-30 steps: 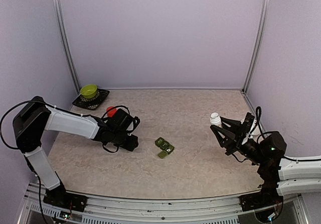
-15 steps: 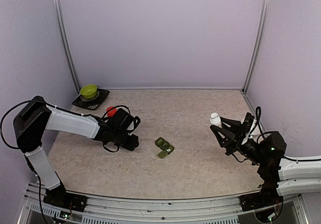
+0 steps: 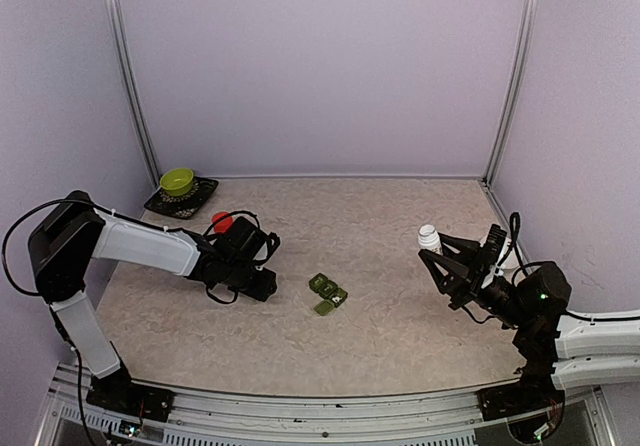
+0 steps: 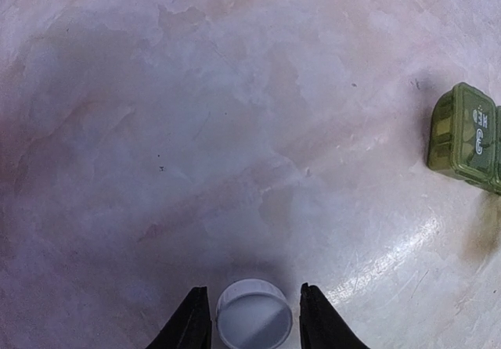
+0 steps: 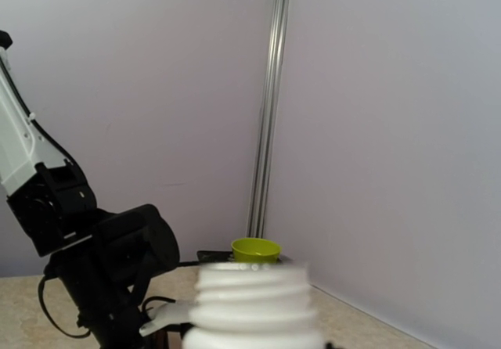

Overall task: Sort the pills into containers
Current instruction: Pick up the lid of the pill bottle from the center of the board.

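The containers (image 3: 328, 293), a short dark green strip with one end lid open, lie mid-table; one end shows at the right of the left wrist view (image 4: 463, 134). My left gripper (image 3: 257, 284) points down at the table to their left, and a small white cap (image 4: 254, 324) sits loosely between its fingers (image 4: 192, 324). My right gripper (image 3: 433, 252) is raised at the right, shut on a small white bottle (image 3: 429, 235). Its bare threaded neck (image 5: 254, 298) fills the bottom of the right wrist view. A small white pill shows in the open container.
A red bottle (image 3: 222, 222) stands just behind the left gripper. A green bowl (image 3: 177, 180) rests on a black tray (image 3: 197, 202) in the back left corner. Purple walls with metal posts close in the table.
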Tool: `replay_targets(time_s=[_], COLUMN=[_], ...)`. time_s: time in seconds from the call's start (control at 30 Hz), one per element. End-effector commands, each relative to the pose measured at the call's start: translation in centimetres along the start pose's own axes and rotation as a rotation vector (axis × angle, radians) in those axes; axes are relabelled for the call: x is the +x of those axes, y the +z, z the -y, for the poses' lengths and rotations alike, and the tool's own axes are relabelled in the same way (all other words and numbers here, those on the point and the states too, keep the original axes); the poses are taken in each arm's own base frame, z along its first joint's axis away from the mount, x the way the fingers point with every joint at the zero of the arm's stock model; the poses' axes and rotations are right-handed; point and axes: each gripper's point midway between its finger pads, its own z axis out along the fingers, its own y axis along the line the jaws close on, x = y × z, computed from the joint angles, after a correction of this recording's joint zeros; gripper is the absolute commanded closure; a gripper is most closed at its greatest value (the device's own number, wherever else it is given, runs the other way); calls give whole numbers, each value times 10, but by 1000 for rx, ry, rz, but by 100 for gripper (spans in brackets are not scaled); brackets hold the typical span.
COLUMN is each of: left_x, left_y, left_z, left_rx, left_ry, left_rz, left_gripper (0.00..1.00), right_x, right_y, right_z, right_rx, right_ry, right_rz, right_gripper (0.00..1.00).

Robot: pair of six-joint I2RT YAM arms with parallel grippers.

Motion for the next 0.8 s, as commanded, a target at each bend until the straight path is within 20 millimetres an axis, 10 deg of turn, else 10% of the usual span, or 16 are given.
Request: replay_targets(time_s=[0.0, 0.77], left_x=[-5, -2], left_y=[2, 3], left_z=[-4, -5], left_rx=[-18, -26], left_ry=[2, 2], left_rz=[2, -11], left_gripper=[61, 61], right_x=[-3, -5], right_y=[0, 2], right_z=[-1, -1], right_rx=[-2, -5], right_ry=[7, 5], right_rz=[11, 8], right_gripper=[100, 100])
